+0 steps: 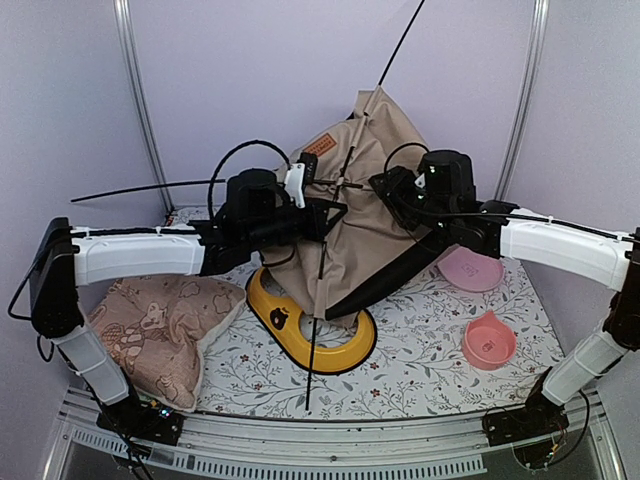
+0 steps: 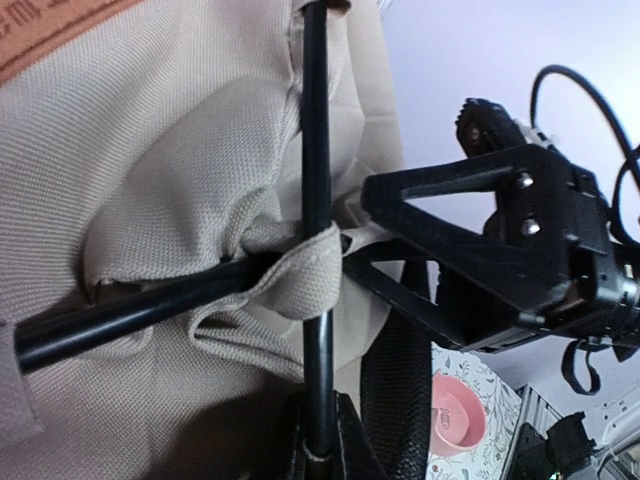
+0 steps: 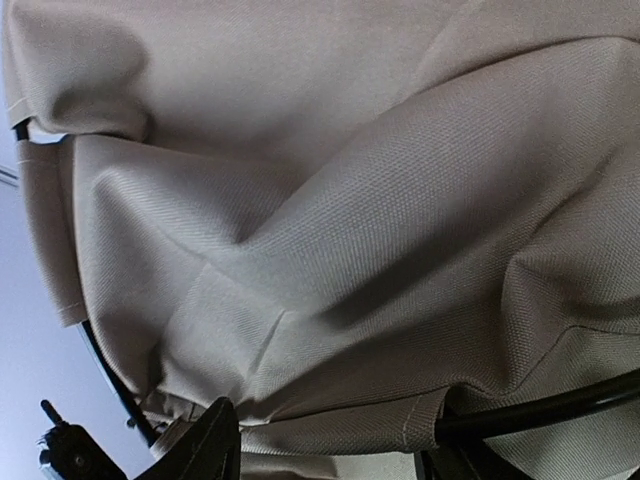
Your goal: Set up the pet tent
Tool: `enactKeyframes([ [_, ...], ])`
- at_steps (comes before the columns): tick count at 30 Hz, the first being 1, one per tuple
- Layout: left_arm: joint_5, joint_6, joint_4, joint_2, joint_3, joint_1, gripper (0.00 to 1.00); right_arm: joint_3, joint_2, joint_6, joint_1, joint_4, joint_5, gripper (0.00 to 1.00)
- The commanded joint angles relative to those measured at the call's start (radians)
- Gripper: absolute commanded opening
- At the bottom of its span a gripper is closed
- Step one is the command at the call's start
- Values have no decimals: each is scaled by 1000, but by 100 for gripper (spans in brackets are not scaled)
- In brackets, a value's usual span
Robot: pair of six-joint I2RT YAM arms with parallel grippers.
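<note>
The large tan fabric pet tent point(image 1: 375, 215) stands in the middle of the overhead frame, half raised and slumped, its lower edge over the yellow double-bowl tray point(image 1: 285, 320). Both arms meet at its centre-left face.

My left gripper point(image 2: 318, 440) is clamped tight on the thin black upright pole point(image 2: 315, 150). In the left wrist view this pole runs top to bottom, and the grip is just below where it crosses the second black pole point(image 2: 130, 315), which lies left to right. A narrow tan fabric loop point(image 2: 305, 275) wraps that crossing.

My right gripper point(image 2: 360, 228) comes in from the right of that frame, jaws apart, tips just beside the loop. I judge the crossing to be its target, since it is the free arm.

I cannot tell whether its fingers touch the loop. The right wrist view is nearly all fabric. The upright pole's top end is cut off at the overhead frame's top edge, and the tent's base is hidden under its own folds.
</note>
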Motion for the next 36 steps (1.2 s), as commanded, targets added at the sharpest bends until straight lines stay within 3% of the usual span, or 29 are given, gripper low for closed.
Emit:
enactKeyframes([
  [1, 86, 49, 139, -55, -23, -24, 0, 38, 24, 23, -13, 34, 43, 58],
  [9, 145, 57, 181, -69, -60, -25, 0, 46, 27, 24, -31, 51, 32, 37],
  [17, 159, 57, 170, -66, -57, -18, 0, 63, 7, 4, -36, 47, 41, 0],
  [23, 160, 48, 105, -72, -11, 4, 8, 82, -21, -18, -42, 65, 93, 0],
  [29, 178, 57, -40, -79, 87, 17, 32, 184, -29, -123, -55, 99, 165, 0],
  [36, 223, 79, -116, -175, 80, 20, 55, 334, 13, -325, -68, 144, 192, 0],
])
